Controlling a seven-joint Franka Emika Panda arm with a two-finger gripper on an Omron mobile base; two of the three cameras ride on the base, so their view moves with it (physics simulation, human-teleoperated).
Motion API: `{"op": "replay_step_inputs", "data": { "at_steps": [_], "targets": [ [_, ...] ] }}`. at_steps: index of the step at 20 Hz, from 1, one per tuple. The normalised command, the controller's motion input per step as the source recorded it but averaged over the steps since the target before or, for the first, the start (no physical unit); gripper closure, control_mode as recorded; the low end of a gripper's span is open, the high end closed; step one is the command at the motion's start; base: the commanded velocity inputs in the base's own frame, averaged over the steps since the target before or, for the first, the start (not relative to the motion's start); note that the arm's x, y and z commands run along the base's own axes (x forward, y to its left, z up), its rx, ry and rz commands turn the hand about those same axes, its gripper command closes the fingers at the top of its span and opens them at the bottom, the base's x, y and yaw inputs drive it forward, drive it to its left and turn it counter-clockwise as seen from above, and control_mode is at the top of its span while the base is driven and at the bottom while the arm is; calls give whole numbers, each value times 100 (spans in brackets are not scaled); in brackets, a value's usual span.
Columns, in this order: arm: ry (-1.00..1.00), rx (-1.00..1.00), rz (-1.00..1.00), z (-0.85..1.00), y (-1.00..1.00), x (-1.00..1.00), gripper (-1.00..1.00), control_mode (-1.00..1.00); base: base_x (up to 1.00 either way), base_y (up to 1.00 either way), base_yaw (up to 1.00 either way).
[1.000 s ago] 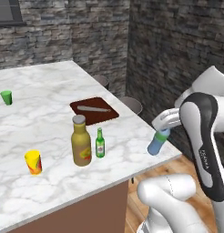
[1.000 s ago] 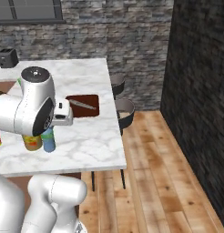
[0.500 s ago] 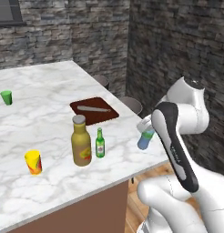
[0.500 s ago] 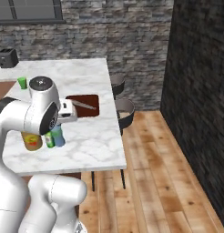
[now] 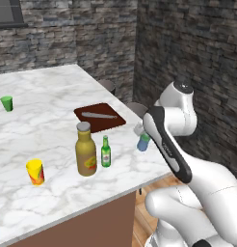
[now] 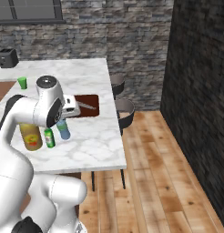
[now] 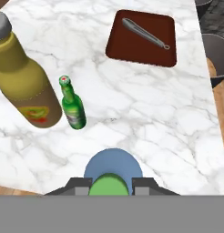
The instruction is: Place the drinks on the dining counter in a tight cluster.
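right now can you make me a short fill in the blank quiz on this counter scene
1. The gripper is shut on the small ____ bottle.
2. The slim green bottle stands right beside the big ____ bottle.
3. Metal tongs lie on the dark ____ board.
4. Near the amber bottle stands a ____ cup.

Missing words: blue; amber; cutting; yellow

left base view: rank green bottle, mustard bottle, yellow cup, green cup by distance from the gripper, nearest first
The gripper is shut on the pale-blue bottle, over the counter's right edge.
1. Slim green bottle, just left of the gripper.
2. Mustard-amber bottle, close beside the green bottle, on its left.
3. Yellow cup, near the front left.
4. Green cup, far back left.
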Motion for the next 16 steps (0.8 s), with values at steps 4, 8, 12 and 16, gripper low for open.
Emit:
{"op": "replay_step_inputs", "data": {
  "at_steps": [4, 8, 12, 16],
  "targets": [
    [17, 0, 16, -14, 7, 30, 100, -100, 0, 0, 0],
    [10, -1, 16, -38, 28, 1, 100, -100, 0, 0, 0],
    [-5, -2, 8, -41, 22, 0, 100, -100, 0, 0, 0],
    [-11, 0, 2, -30, 0, 5, 100, -100, 0, 0, 0]
  ]
}}
